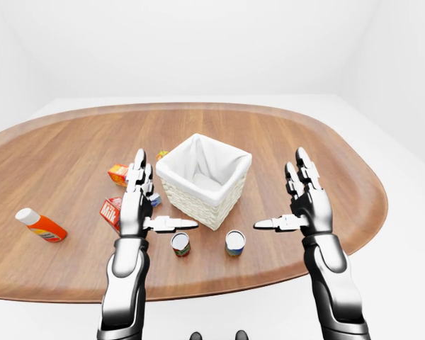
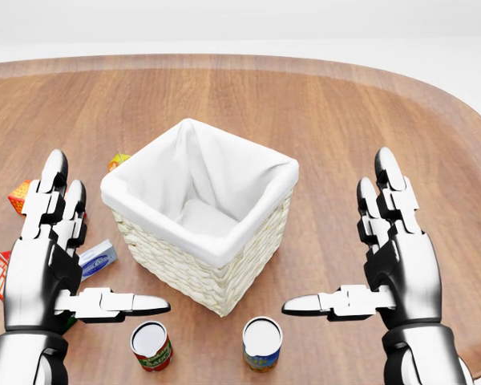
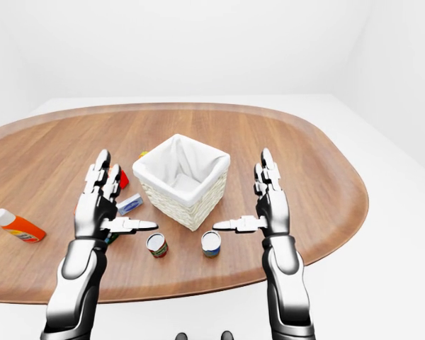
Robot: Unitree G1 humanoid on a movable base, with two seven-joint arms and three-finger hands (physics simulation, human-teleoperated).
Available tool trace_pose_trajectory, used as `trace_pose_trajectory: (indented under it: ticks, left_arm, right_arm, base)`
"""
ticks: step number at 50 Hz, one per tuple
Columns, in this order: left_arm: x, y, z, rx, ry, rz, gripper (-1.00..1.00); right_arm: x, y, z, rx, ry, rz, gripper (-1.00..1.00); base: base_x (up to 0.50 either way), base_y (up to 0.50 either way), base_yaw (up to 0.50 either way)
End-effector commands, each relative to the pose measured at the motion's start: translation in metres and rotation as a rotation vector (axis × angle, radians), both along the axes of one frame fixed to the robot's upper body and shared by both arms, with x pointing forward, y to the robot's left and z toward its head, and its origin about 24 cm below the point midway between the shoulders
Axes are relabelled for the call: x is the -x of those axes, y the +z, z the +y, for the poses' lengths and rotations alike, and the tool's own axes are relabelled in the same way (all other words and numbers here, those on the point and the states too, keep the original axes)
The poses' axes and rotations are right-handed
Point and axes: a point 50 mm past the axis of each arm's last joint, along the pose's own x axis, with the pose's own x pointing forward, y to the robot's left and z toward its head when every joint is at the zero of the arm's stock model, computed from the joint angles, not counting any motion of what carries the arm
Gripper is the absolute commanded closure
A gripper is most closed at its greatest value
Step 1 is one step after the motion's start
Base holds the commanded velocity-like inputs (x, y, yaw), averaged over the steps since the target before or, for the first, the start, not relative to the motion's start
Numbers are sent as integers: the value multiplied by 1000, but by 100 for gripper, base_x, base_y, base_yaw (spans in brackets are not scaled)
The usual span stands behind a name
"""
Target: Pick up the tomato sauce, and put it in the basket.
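The wicker basket (image 2: 200, 233) with its white cloth liner stands near the middle of the oval wooden table (image 2: 345, 104), turned so that one corner points toward the near edge. Its interior holds only the liner.

Two cans stand upright on the table just near of the basket, apart from it and apart from each other. The left one, the tomato sauce (image 2: 151, 346), has a red label and a pale lid. The right one, a can with a blue and yellow label (image 2: 261, 344), stands near the basket's near corner.

The left hand (image 2: 52, 257) is raised at the left of the basket, palm turned inward, fingers straight and spread, thumb extended toward the right above the tomato sauce. It grasps nothing. The right hand (image 2: 389, 253) mirrors it at the right of the basket, released, fingers straight, thumb pointing left. Neither hand touches the basket or the cans.

Left of the basket, partly hidden behind the left hand, lie a small blue and white box (image 2: 98, 258), a red carton (image 1: 111, 212) and an orange box (image 1: 117, 173). A small yellow-green item (image 2: 118, 160) shows just beyond the basket's far-left side. Well apart at the far left of the table, an orange bottle with a white cap (image 1: 40, 224) lies on its side.
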Motion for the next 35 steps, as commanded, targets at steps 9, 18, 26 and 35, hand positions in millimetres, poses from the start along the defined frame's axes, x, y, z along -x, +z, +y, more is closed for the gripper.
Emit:
trace_pose_trajectory:
  ticks: [9,18,26,35]
  left_arm:
    - [0,-1,-1,-3,-3,4,-100]
    - [1,2,-1,-7,-4,-9,-100]
    - [1,4,0,-11,0,-15,-100]
    - [1,5,1,-11,2,-23,-100]
  right_arm:
    - [1,3,0,1,-1,-13,-100]
    - [0,4,-1,0,-3,-18,-100]
    - [4,7,1,-22,30,-34,-100]
    - [1,2,0,-8,5,-10,-100]
  base:
    - [0,0,0]
    - [0,0,0]
    - [12,0,0]
    - [16,0,0]
